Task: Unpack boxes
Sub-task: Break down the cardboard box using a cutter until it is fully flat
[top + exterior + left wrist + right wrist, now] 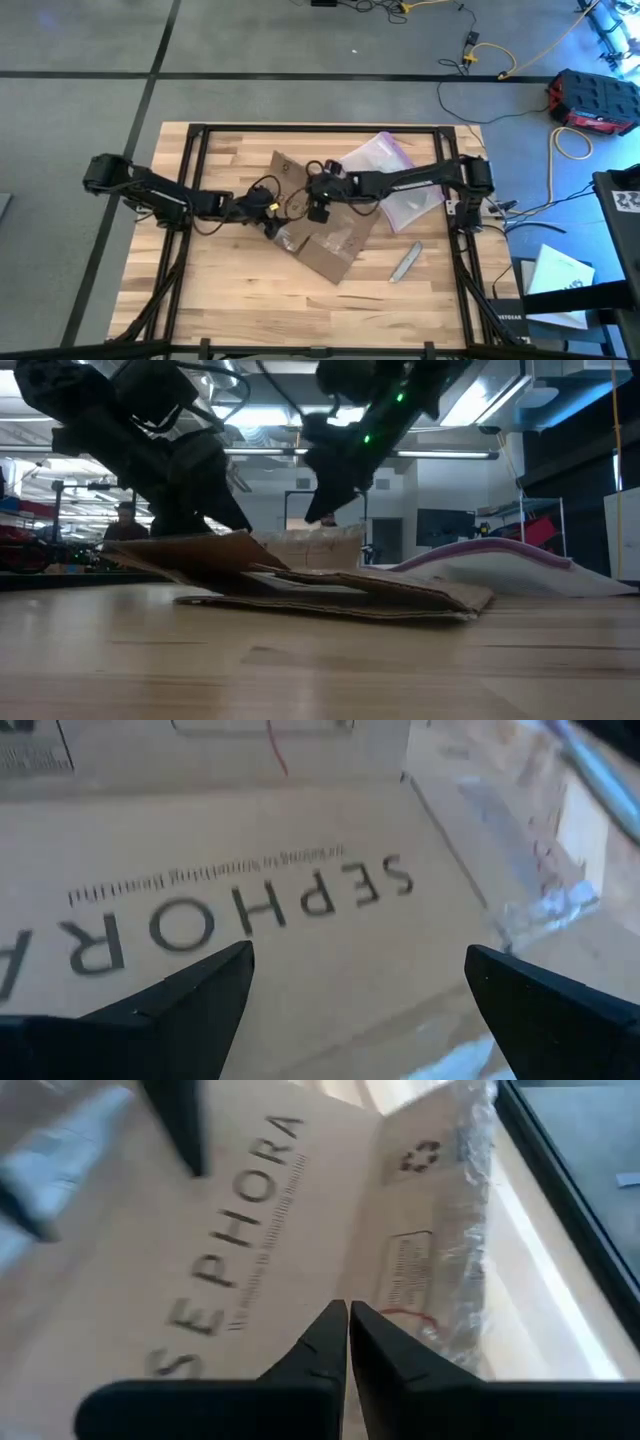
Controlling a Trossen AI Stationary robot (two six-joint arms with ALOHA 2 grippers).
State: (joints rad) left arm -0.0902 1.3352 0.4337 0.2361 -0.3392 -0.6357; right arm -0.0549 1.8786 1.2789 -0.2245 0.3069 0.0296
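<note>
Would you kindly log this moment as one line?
flattened brown cardboard box: lying opened on table | left pincer: open above its lettering | right pincer: shut, over box | grey knife-like tool: untouched

Left pincer (355, 982) spread wide, right pincer (348, 1342) pressed closed.

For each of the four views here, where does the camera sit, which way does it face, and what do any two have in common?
High view: overhead, straight down; flattened box, plastic bag, grey tool, both arms.
Low view: table height, level into the room; box edge-on, arms descending from above.
Left wrist view: over the SEPHORA lettering; left gripper open.
Right wrist view: over the same lettering; right gripper shut, holding nothing.
Shared: both wrist views show the printed cardboard; the high and low views show the bag.
</note>
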